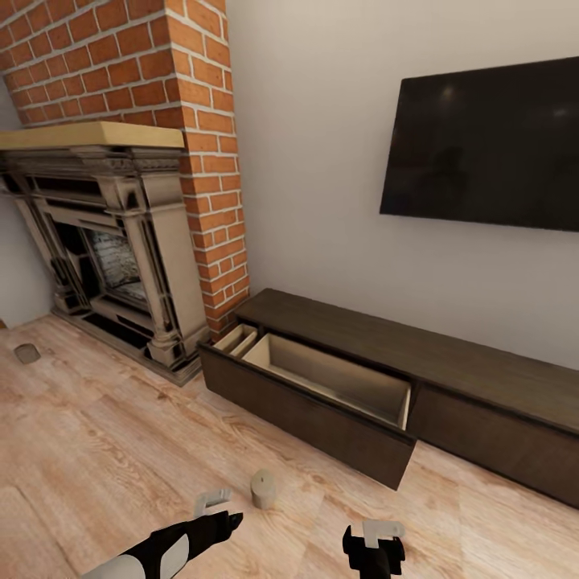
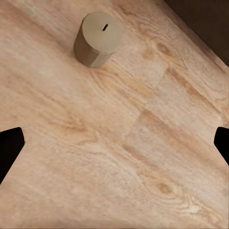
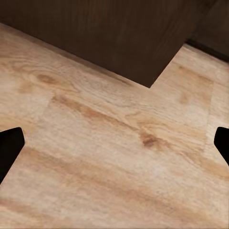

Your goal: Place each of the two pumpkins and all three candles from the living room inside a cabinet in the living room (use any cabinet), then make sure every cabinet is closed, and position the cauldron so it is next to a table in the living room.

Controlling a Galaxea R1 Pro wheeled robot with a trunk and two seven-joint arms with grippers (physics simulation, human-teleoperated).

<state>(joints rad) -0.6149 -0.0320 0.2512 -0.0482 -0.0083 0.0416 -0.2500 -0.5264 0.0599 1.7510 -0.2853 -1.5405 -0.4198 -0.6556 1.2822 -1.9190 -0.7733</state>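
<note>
pale wood-plank floor [image 1: 104, 434], grain running in long boards, knots showing close up. white wall behind, with a dark flat screen [image 1: 486, 145] mounted on it. brick chimney column [image 1: 201, 137] rises at the corner; below it an ornate beige fireplace [image 1: 121, 249] with a yellowish mantel.

the cabinet [image 1: 450, 378], long, low, dark brown, runs along the wall. its left drawer [image 1: 322, 394] is pulled well out over the floor, pale beige inside, nothing visible in it. the drawer front to the right sits flush.

one candle [image 1: 262, 488], stubby grey-beige with a small wick, stands upright on the floor in front of the open drawer, apart from it. in the left wrist view the same candle [image 2: 97, 39] stands ahead of the fingers, not between them. a second small grey object [image 1: 26, 353] lies on the floor far off by the fireplace; too small to tell what.

left gripper [image 1: 211, 503] hangs just beside the candle, jaws spread wide, holding nothing. right gripper [image 1: 379, 531] hovers over bare floor near the drawer's corner, likewise spread and empty.
</note>
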